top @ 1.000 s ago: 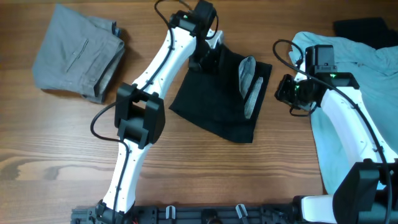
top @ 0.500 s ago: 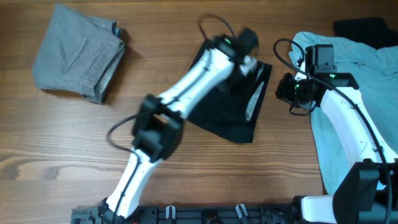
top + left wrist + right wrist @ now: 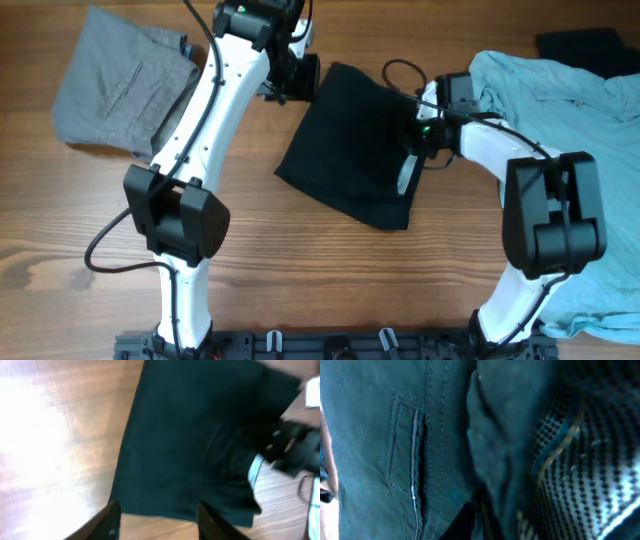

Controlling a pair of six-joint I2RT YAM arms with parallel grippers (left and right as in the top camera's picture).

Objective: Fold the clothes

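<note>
Black shorts (image 3: 350, 140) lie mid-table, long axis roughly far-to-near, tilted. My right gripper (image 3: 415, 135) sits on their right edge, pressed into bunched fabric by the white lining (image 3: 405, 178); I can't tell if it's clamped. My left gripper (image 3: 157, 505), fingers apart and empty, hovers off the far-left corner. Right arm is nearer; cloth lies to its left.

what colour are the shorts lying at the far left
The shorts are grey, seen best in the overhead view.
</note>
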